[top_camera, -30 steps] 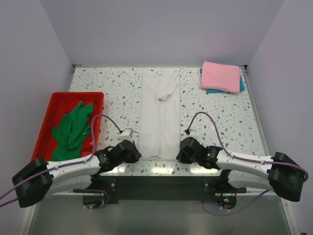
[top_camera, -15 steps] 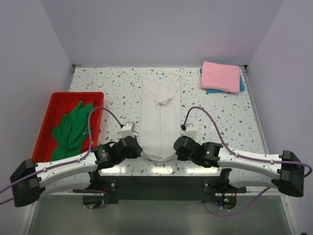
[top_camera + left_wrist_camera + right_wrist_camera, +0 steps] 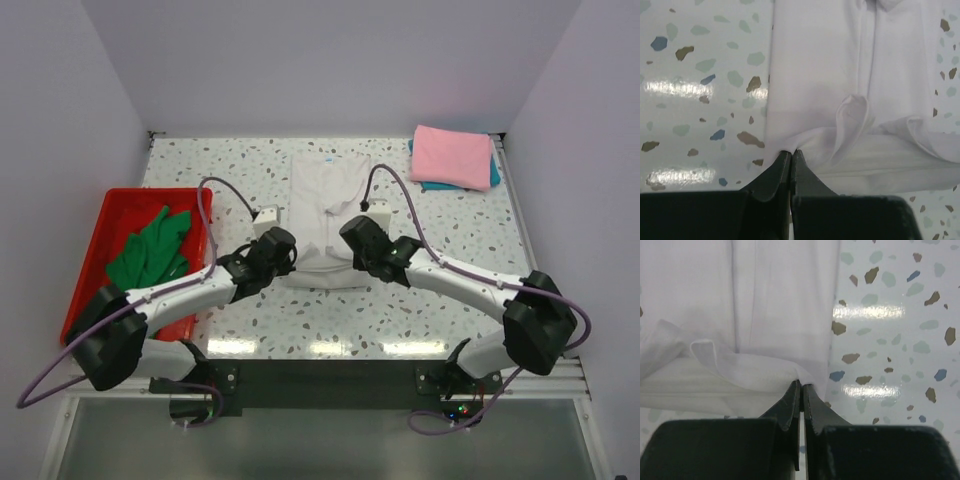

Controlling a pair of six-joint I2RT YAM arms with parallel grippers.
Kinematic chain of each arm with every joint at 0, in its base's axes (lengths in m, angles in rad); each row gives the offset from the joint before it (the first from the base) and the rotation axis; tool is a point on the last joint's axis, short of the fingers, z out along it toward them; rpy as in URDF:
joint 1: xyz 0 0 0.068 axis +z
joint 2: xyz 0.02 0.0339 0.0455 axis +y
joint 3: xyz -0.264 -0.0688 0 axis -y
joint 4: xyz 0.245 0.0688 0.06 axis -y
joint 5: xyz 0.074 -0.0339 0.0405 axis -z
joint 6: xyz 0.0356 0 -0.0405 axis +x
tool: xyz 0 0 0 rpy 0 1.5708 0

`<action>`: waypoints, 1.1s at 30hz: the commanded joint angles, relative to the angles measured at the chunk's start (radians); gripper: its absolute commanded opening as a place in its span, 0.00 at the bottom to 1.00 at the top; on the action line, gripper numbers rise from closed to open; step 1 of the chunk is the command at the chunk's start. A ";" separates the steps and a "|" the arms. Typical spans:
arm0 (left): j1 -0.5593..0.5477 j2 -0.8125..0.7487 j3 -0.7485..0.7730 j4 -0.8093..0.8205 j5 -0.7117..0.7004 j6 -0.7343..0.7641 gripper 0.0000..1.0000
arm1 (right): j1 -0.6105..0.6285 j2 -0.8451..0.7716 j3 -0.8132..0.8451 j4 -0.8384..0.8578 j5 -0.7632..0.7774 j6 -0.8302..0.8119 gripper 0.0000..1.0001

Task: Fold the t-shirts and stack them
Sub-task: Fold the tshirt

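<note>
A long white t-shirt (image 3: 325,200) lies down the middle of the table, its near end doubled up over the rest. My left gripper (image 3: 283,243) is shut on the left corner of that raised hem (image 3: 790,145). My right gripper (image 3: 352,236) is shut on the right corner (image 3: 805,377). Both hold the cloth just above the layer below, about halfway up the shirt. A folded pink t-shirt (image 3: 452,156) rests on a teal one (image 3: 494,172) at the back right. A green t-shirt (image 3: 150,258) lies crumpled in the tray.
A red plastic tray (image 3: 110,208) stands at the left edge of the speckled table (image 3: 450,250). Purple cables loop over both wrists. Walls close in the table on three sides.
Both grippers have carried the white shirt's near hem away from the table's front edge and up over the shirt, with only about its near quarter folded over so far.
</note>
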 commanded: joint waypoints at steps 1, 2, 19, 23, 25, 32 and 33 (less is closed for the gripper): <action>0.046 0.092 0.098 0.176 -0.037 0.079 0.00 | -0.070 0.074 0.095 0.120 -0.005 -0.105 0.00; 0.057 0.116 0.110 0.228 -0.033 0.091 0.00 | -0.084 0.099 0.108 0.145 -0.008 -0.116 0.00; 0.213 0.354 0.322 0.354 0.134 0.194 0.00 | -0.248 0.297 0.323 0.223 -0.141 -0.216 0.00; 0.235 0.405 0.389 0.339 0.162 0.201 0.00 | -0.282 0.350 0.382 0.199 -0.167 -0.223 0.00; 0.253 0.443 0.426 0.320 0.171 0.198 0.00 | -0.300 0.383 0.404 0.202 -0.187 -0.225 0.00; 0.315 0.586 0.533 0.351 0.266 0.247 0.16 | -0.366 0.517 0.497 0.182 -0.244 -0.242 0.00; 0.333 0.626 0.555 0.340 0.275 0.255 0.26 | -0.389 0.530 0.522 0.174 -0.256 -0.243 0.06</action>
